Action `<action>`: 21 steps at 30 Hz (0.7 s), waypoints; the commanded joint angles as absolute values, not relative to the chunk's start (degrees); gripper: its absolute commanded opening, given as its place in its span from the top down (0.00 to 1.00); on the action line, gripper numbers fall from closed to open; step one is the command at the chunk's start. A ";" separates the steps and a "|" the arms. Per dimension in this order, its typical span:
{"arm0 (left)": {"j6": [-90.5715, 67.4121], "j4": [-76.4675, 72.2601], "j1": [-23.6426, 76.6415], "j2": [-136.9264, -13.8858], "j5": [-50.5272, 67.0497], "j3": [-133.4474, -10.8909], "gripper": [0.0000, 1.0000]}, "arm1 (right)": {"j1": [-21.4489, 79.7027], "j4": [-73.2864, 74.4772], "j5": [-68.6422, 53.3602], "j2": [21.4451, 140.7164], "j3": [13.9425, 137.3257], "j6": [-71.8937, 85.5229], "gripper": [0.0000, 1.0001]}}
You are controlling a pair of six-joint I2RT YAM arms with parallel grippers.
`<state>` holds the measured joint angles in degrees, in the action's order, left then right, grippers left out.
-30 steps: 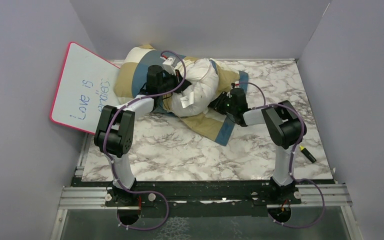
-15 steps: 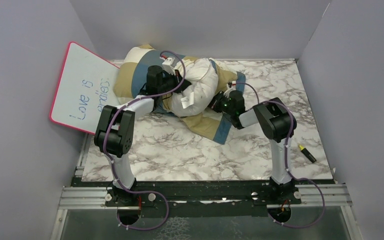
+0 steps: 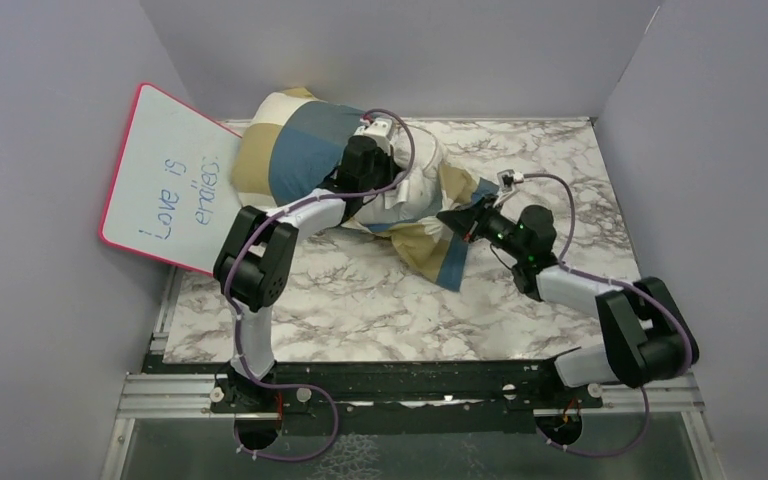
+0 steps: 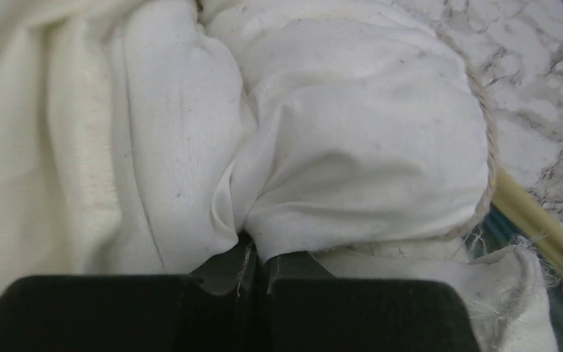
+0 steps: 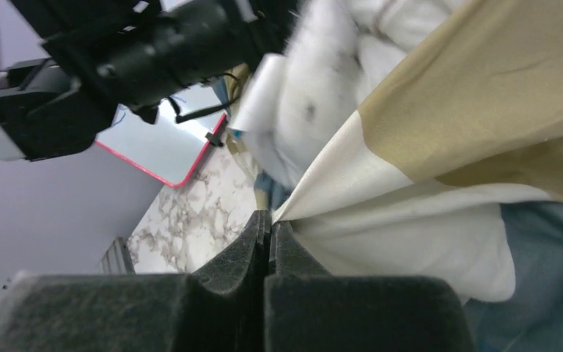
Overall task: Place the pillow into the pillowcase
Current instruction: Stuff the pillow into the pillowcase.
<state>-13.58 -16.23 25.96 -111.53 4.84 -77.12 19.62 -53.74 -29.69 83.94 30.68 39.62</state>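
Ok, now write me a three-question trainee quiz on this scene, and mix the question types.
1. Fill the gap: the whiteboard leaning at the table's edge has a ___ rim.
2. True or false: the right gripper is shut on a fold of the pillowcase.
3. Pick one: the left gripper pinches A) the whiteboard, B) the pillow, C) the pillowcase.

Key: 1 pink; 2 true; 3 B.
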 commanded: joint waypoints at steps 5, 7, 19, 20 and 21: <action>-11.25 -5.87 28.02 -118.49 -15.23 -70.61 1.00 | 20.15 -34.61 -27.02 55.08 19.80 30.57 1.00; -11.71 -7.22 29.30 -118.46 -15.46 -68.92 1.00 | 20.19 -32.40 -22.54 52.39 14.55 30.55 1.00; -16.49 -15.33 33.39 -117.69 -1.82 -65.57 1.00 | 20.15 -18.93 -14.21 58.80 26.63 31.37 0.89; -17.32 -16.08 33.45 -117.28 -0.86 -64.91 1.00 | 20.18 -15.19 -12.02 59.85 29.71 32.56 0.83; -18.02 -16.65 33.48 -116.76 -0.18 -64.34 1.00 | 20.17 -13.04 -10.79 60.99 32.42 33.91 0.77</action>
<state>-15.00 -26.72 33.63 -113.67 -2.72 -69.23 20.03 -23.99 -19.70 58.46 21.89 31.73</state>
